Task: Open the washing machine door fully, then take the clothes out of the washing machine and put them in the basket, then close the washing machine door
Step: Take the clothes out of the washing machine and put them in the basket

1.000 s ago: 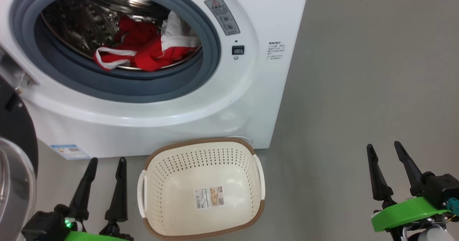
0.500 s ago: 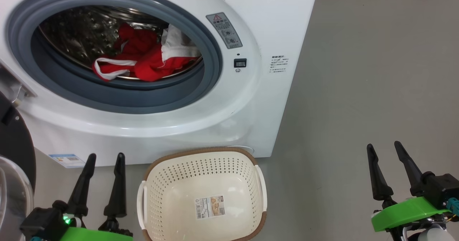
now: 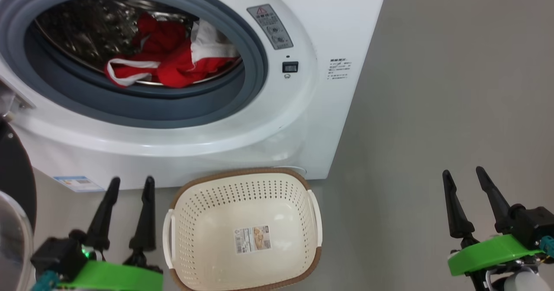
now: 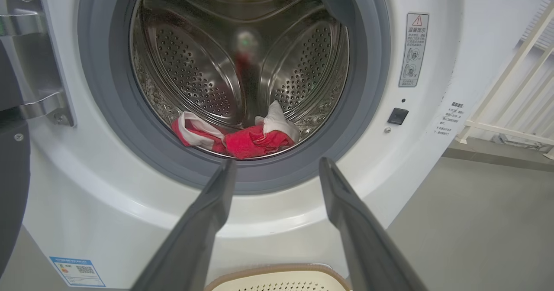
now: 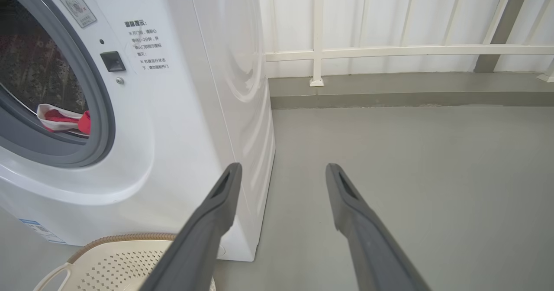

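Hovering released and empty, your left tool sits just left of the basket, which stands on the floor just before the washer. Ahead of and above that tool, the clothes lie in a red-and-white heap at the front lip of the drum. The door stands swung open at that tool's left. Your right tool, likewise spread and holding nothing, hangs over bare floor, well right of the basket.

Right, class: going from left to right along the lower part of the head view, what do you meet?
washing machine door → left gripper → basket → right gripper
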`<state>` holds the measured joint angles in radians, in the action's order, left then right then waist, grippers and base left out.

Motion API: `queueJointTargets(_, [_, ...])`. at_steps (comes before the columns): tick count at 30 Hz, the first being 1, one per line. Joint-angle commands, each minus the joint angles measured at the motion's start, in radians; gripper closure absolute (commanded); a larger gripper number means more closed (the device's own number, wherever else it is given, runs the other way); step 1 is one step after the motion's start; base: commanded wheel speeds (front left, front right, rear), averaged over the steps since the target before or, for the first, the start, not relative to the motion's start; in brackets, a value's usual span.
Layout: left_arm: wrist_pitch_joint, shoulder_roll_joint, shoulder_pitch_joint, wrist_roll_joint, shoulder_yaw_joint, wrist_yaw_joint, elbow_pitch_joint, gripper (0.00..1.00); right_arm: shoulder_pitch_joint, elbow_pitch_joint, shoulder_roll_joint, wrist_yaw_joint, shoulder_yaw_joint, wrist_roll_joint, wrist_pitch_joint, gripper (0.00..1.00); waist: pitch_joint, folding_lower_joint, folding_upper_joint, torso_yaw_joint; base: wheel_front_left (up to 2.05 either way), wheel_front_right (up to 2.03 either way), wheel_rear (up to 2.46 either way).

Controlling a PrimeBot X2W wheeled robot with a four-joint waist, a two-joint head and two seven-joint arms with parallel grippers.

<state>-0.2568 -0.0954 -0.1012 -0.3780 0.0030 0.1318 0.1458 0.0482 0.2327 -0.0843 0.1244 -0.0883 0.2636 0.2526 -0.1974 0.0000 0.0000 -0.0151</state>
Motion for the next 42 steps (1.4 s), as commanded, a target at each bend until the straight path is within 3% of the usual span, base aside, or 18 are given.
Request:
queueJointTargets(1, [-0.005,-0.015,-0.05,0.011,0.034,-0.001,-0.012,0.0,0.04,-0.027,-0.005,0.006,0.019,0.008,0.009,0.0,-0.022,0.0,0.0,0.004,0.0,0.0,0.0])
queueJointTargets(11, [-0.005,-0.039,-0.262,0.034,0.0,-0.001,0.139,0.0,0.093,-0.039,0.009,0.006,0.02,0.009,0.009,0.0,-0.136,0.0,0.0,0.027,0.0,0.0,0.0])
queueJointTargets(32, [0.001,-0.118,-0.909,0.079,-0.078,-0.004,0.794,0.0,0.19,-0.056,0.033,0.006,0.037,0.016,0.009,0.0,-0.321,0.0,0.0,0.102,0.0,0.0,0.0])
queueJointTargets(42, [0.005,-0.136,-1.093,0.095,-0.102,-0.014,0.982,0.0,0.223,-0.06,0.034,0.006,0.061,0.04,0.009,0.0,-0.368,0.0,0.0,0.129,0.0,0.0,0.0])
